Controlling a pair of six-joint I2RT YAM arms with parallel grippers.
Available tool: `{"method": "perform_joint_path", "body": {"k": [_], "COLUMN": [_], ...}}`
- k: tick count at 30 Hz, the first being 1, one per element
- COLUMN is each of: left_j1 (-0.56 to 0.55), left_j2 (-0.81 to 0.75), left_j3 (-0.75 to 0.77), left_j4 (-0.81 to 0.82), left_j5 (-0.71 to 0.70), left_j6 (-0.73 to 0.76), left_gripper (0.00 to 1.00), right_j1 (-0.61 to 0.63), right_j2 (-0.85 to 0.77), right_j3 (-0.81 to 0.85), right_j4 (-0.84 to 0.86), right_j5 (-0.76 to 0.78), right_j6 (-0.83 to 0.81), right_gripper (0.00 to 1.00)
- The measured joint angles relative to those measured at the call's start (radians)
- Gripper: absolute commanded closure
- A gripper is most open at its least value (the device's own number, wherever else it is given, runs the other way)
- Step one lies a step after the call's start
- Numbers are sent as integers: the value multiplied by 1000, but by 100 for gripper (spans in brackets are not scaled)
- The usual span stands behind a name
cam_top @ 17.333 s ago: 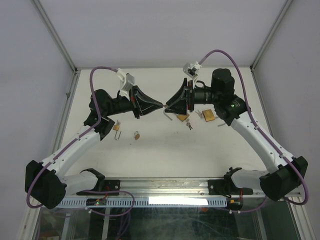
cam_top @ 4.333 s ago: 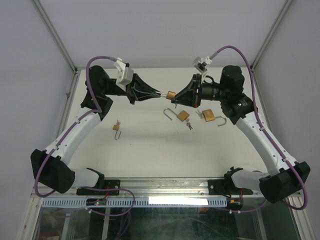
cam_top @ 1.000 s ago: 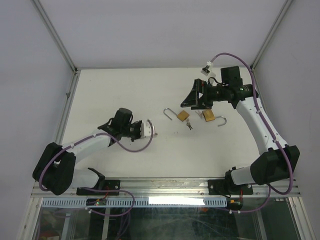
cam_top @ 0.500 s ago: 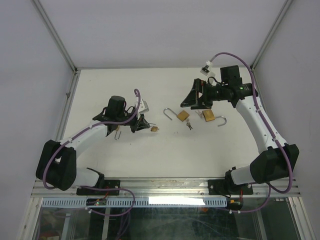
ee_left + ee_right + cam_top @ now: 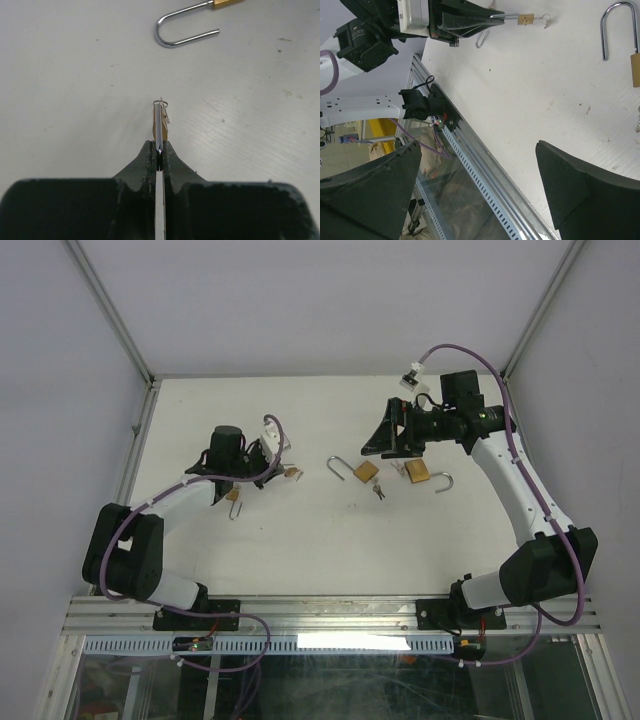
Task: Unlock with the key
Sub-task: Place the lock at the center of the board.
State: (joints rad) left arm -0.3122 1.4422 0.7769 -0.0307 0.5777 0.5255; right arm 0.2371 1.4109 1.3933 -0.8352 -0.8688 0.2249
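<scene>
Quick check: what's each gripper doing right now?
Left gripper: closed, holding the small padlock by its shackle.
Right gripper: open, empty.

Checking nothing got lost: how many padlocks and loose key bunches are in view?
Padlocks: 4 (held padlock in the left pincer, small padlock, open padlock, right padlock)
Loose key bunches: 1 (key bunch)
Total: 5

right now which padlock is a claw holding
The small padlock, pinched by its shackle in the shut left claw. The near-left padlock, middle padlock and right padlock lie loose, untouched.
</scene>
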Motion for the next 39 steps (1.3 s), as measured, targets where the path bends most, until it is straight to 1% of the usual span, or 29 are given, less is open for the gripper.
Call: {"method": "perform_joint_path", "body": {"k": [8, 10, 14, 18, 21, 24, 30, 33, 37, 39], "left_j1": [0, 0, 6, 13, 10, -22, -166, -214, -238, -244], "left_j2": [60, 79, 124, 161, 169, 173, 190, 185, 163, 149], "left_j3": [1, 4, 33, 66, 57, 7, -129, -170, -234, -262], "left_j4": [149, 203, 273, 329, 362, 393, 392, 436, 482, 481], "left_j5": [-175, -241, -320, -361, -365, -371, -377, -380, -386, -387], "left_j6": [105, 156, 255, 360, 443, 508, 563, 594, 649, 671], "left_gripper": [100, 100, 100, 100, 100, 100, 100, 100, 86, 75], "right_j1": [0, 0, 0, 0, 0, 0, 0, 0, 0, 0], "right_j2": [-2, -2, -2, -2, -3, -11, -17, -17, -17, -17], "right_j3": [0, 0, 0, 0, -1, -5, -8, -8, -8, -8], "right_j4": [-15, -17, -17, -17, -16, -16, -16, -16, -16, -17], "right_j5": [-4, -6, -8, -10, -10, -11, -11, -11, -11, -11], "right_j6": [-18, -18, -19, -21, -22, -22, -22, -22, -22, -22], "right_gripper": [0, 0, 0, 0, 0, 0, 0, 0, 0, 0]}}
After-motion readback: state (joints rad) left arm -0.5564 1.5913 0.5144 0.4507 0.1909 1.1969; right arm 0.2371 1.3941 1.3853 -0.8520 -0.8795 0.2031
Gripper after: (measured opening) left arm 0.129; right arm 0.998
